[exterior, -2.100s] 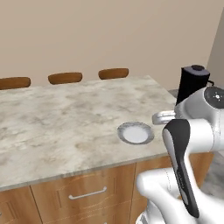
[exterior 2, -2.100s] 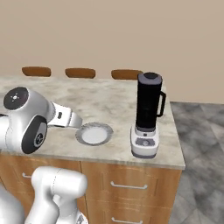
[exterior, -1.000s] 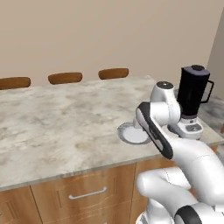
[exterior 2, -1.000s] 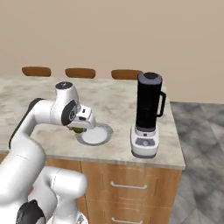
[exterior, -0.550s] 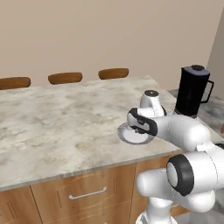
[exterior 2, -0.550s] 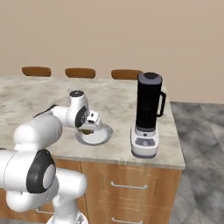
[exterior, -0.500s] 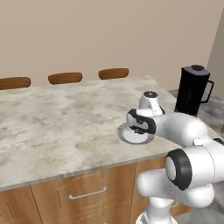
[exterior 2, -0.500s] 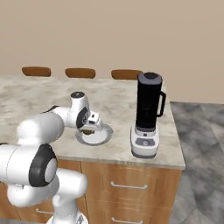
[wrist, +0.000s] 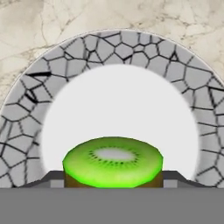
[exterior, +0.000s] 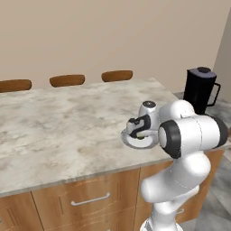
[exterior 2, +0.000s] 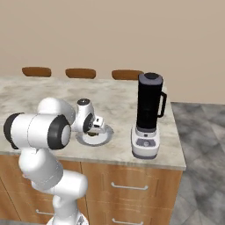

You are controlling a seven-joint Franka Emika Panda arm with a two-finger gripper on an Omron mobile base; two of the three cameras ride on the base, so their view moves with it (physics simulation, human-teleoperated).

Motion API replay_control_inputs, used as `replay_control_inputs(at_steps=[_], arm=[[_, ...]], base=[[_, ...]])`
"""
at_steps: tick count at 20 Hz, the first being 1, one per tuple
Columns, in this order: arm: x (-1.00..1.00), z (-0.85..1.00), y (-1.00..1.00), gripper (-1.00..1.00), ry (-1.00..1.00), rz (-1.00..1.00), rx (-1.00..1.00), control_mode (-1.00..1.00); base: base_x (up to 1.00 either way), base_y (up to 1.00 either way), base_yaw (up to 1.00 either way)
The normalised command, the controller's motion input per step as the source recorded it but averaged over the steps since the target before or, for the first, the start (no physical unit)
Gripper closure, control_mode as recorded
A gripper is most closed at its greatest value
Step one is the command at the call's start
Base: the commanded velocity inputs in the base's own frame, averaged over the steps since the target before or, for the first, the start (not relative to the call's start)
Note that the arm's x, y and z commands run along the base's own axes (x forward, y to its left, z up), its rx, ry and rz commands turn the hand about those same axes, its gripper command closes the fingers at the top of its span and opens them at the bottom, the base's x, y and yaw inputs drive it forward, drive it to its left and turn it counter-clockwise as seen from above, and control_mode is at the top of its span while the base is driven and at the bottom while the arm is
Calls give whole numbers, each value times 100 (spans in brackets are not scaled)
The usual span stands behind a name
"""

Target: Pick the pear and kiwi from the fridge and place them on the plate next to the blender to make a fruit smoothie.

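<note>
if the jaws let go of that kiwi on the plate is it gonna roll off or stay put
Probably stays put. The kiwi shows a flat cut green face, so it looks like a halved fruit that could settle rather than roll far. It sits low over the plate, whose raised patterned rim would likely stop any drift. Its skin looks smooth, so it may slip a little on release.

Two base views looking forward and down from behind, left and right, sharing the marble worktop (exterior: 67, 122), plate (exterior 2: 104, 134) and blender (exterior 2: 148, 115). Hand view close above the plate (wrist: 131, 48), facing straight down.
</note>
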Motion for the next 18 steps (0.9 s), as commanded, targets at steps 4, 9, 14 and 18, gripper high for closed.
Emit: replay_control_inputs(at_steps=[4, 9, 14, 18], arm=[[-2, 21, 0, -100, 0, 0, 0, -100], [-20, 61, 2, -100, -5, 0, 0, -100], [-93, 69, 8, -100, -6, 0, 0, -100], [-100, 54, 11, -100, -10, 2, 0, -100]], base=[[0, 0, 0], [0, 0, 0], [0, 0, 0], [0, 0, 0]])
